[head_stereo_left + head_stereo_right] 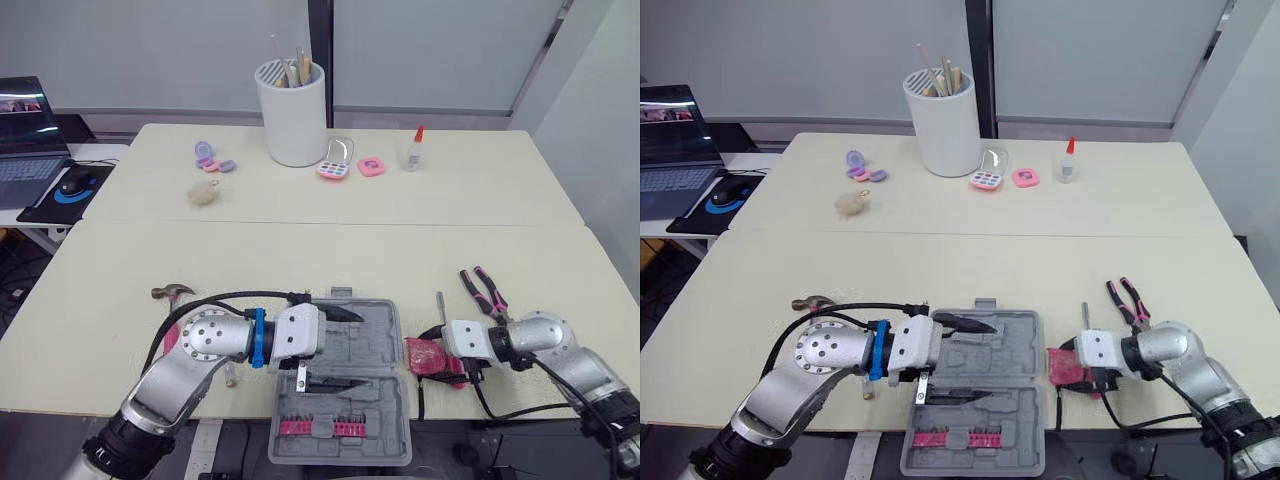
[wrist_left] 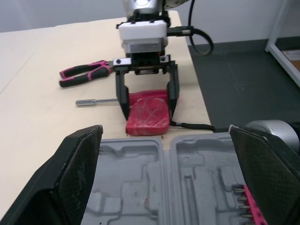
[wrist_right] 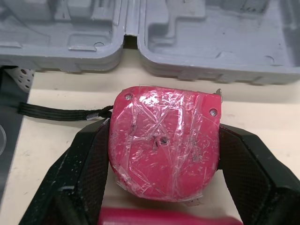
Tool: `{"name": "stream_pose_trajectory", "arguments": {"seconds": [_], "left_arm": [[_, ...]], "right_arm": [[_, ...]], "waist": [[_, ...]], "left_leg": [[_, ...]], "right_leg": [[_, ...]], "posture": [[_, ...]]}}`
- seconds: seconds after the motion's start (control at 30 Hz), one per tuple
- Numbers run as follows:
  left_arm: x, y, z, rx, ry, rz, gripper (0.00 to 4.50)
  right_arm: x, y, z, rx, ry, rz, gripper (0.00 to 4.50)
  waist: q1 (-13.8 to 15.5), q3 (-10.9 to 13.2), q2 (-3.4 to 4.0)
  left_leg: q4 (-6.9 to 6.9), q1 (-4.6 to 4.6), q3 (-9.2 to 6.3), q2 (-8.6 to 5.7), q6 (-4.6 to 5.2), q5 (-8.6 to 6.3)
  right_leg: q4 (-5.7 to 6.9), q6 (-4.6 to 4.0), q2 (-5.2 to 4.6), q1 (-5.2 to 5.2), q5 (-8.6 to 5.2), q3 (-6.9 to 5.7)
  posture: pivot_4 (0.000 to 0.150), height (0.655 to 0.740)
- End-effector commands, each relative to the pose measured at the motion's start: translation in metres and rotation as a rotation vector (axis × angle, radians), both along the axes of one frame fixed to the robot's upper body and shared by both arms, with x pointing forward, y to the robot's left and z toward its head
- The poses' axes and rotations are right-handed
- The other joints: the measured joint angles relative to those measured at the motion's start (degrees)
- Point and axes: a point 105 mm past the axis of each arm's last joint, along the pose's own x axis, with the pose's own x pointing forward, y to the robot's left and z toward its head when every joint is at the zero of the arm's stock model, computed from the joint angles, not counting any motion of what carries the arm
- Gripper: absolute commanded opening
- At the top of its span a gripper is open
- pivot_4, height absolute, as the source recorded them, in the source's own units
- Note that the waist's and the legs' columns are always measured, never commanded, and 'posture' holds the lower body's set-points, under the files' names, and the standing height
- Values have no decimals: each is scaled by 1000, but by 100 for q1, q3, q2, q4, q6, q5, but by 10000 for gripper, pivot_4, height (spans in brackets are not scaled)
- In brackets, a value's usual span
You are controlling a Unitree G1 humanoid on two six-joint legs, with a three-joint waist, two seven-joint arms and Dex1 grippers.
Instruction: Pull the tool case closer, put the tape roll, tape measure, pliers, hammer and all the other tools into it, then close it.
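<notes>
Two halves of the grey tool case (image 1: 372,338) lie open and flat at the near edge of the tabletop (image 1: 300,255), with a pink row of bits (image 1: 320,427) in the nearer half. The left gripper (image 1: 355,349) reaches in from the left over the farther half, its fingers (image 2: 77,164) spread wide with nothing between them. Just right of the case, the red tape measure (image 1: 424,357) rests on the tabletop, wrapped in clear film. The right gripper (image 3: 165,131) comes at it from the right, and its fingers (image 3: 91,159) are closed against both sides of the tape measure, gripping it.

A little farther, left of the case, the hammer (image 1: 172,293) lies with its metal head showing beyond the left arm. On the right, just beyond the right gripper, are the pliers (image 1: 485,290) with pink and black handles, and a slim metal rod (image 1: 440,303) lies between them and the case.

On the far half of the tabletop, well apart from the tools, stand a white cup (image 1: 292,115) holding sticks and a small glue bottle (image 1: 413,150). Two pink cases (image 1: 335,165) lie between them, and a fuzzy ball (image 1: 203,193) to the left. A laptop (image 1: 25,130) and a mouse (image 1: 75,183) sit on a side desk at far left.
</notes>
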Motion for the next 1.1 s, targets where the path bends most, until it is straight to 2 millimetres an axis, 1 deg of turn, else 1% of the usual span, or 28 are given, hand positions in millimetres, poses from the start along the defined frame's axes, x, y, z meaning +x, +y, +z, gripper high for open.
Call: {"name": "stream_pose_trajectory", "arguments": {"seconds": [0.03, 0.13, 0.23, 0.27, 0.37, 0.43, 0.57, 0.67, 0.83, 0.9, 1.1], "left_arm": [[5, 10, 19, -61, -29, 76, 45000], [11, 21, 27, -108, -14, 158, 45000], [11, 28, 33, -162, 27, 211, 45000], [10, 30, 33, -167, 35, 219, 45000], [9, 33, 32, -159, 50, 230, 45000], [9, 33, 31, -155, 58, 229, 45000], [6, 35, 27, -125, 78, 219, 45000], [4, 38, 19, -72, 63, 208, 45000], [7, 40, 19, -73, 57, 215, 45000], [6, 42, 17, -47, 50, 206, 45000], [7, 42, 16, -37, 43, 207, 45000]], "right_arm": [[9, 11, 33, 0, -57, -33, 31057], [14, 28, 49, -27, -94, -26, 31057], [18, 43, 56, -61, -101, -29, 31057], [22, 52, 58, -64, -114, -31, 31057], [26, 75, 60, -58, -111, -30, 31057], [29, 81, 56, -69, -109, -34, 31057], [40, 87, 47, -112, -150, -48, 31057], [42, 90, 38, -148, -166, -34, 31057], [45, 91, 27, -191, -180, -15, 31057], [45, 92, 23, -192, -180, -10, 31057], [52, 94, 17, -211, -211, -6, 31057]], "waist": [[-4, 0, 0], [-17, 0, 0], [-10, 0, 0], [-13, 0, 0], [-8, 0, 0], [1, 0, 0], [22, 0, 0], [2, 0, 0], [1, 0, 0], [-1, 0, 0], [-4, 0, 0]], "left_leg": [[0, 1, -3, 2, 0, 0], [0, 2, -2, 3, -1, 1], [1, 1, -4, 3, -1, 1], [2, 0, -4, 3, -1, 1], [3, -3, -3, 0, -1, 1], [2, -4, -3, 0, -1, 1], [2, -7, -3, -10, -1, 1], [2, -6, 3, -11, -1, 1], [0, -7, 1, -7, -1, 1], [0, -7, 2, -7, -1, 1], [0, -6, 3, -7, -1, 1]], "right_leg": [[1, 0, 0, 1, 0, -3], [14, 0, 1, -7, 0, -1], [16, 0, 1, -7, 0, -2], [15, 0, 1, -8, -1, -2], [15, 0, -2, -12, 0, 0], [16, 0, -3, -14, 0, -2], [14, 0, -13, -14, 0, -4], [15, 0, -17, -17, 0, -1], [17, -1, -14, -21, -1, -3], [17, 0, -14, -20, -1, -2], [17, 0, -14, -20, -1, -2]], "posture": [[1500, 7400], [1500, 7400], [1500, 7400], [1500, 7400], [1500, 7400], [1500, 7400], [1500, 7400], [1500, 7400], [1500, 7400], [1500, 7400], [1500, 7400]]}}
